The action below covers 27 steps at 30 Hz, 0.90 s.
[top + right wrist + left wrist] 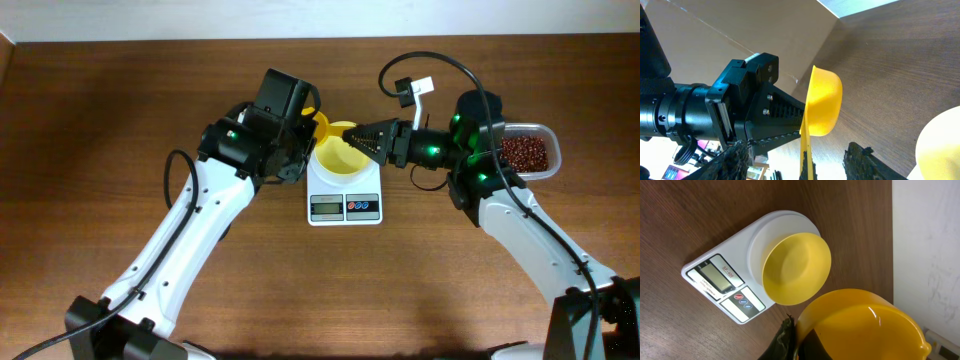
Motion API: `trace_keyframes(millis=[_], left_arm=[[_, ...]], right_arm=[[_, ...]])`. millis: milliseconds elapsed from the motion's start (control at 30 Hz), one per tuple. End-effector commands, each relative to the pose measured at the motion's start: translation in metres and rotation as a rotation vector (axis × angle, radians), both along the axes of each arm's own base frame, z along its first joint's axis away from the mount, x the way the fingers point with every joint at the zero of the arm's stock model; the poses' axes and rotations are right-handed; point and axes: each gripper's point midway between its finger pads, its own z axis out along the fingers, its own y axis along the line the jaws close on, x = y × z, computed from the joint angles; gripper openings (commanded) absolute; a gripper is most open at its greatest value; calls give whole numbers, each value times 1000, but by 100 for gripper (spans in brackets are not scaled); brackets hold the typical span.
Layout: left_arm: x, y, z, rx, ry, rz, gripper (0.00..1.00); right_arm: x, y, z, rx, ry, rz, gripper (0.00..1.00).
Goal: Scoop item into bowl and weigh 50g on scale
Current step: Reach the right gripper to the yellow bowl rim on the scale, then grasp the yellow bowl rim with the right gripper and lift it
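Brown wood desk (100, 120) carries the white scale (345, 207), with the clear container (553, 150) of beans (524, 152) well to the scale's right and the pale yellow bowl (796, 268) on the scale's platter. Just behind the scale the yellow scoop (824, 107) looks mid-handover, before any scooping. The left hand (801, 124) seems closed on its cup rim, while the right hand (802, 155) gapes wide astride the handle and should next close there, then head for the beans. The left wrist view shows the bowl empty; the right wrist view shows those parted fingers.
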Motion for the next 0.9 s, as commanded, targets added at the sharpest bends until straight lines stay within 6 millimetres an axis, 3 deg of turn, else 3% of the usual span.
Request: trace_keyframes(millis=[0,133,400,667,767,867], left_arm=[[0,-3,0,-9,6,3,0],[-4,-11,0,-5,5,-18,0],[-6,-14,0,-5,5,-27,0],[-6,-14,0,-5,5,-27,1],[-6,-14,0,-5,5,-27,1],[-6,-14,0,-5,5,-26,3]], right_arm=[[2,2,6,3,-20,-6,63],[-2,9,6,5,-16,11,63],[-4,12,7,7,-22,19,50],[-4,12,7,7,-21,21,12],[-5,12,7,7,-21,23,4],[-5,12,7,7,-21,23,4]])
